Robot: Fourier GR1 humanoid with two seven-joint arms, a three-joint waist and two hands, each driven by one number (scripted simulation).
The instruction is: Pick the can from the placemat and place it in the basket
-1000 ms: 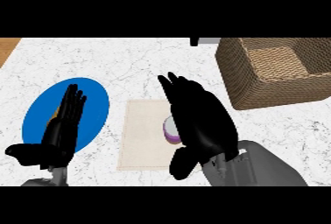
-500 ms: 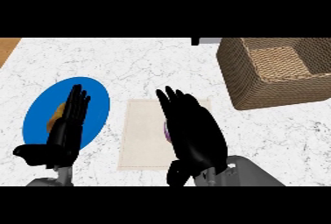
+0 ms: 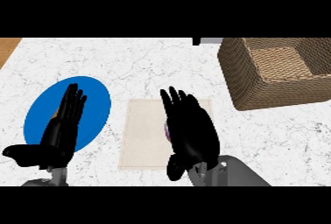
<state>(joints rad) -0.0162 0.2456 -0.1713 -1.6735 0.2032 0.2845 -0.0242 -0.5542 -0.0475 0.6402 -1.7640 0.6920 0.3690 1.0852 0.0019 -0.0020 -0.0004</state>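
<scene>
Right hand [image 3: 191, 131], fingers straight and spread, hovers over the cream placemat [image 3: 145, 140], hiding nearly all of the can [image 3: 167, 130]; the wicker basket [image 3: 242, 83] sits well apart.

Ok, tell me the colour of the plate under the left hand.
Blue plate, seen in the head view.

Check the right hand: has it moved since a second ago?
Yes. The black right hand has shifted left over the beige placemat, away from the woven wicker basket, now hiding nearly all of the purple can.
</scene>
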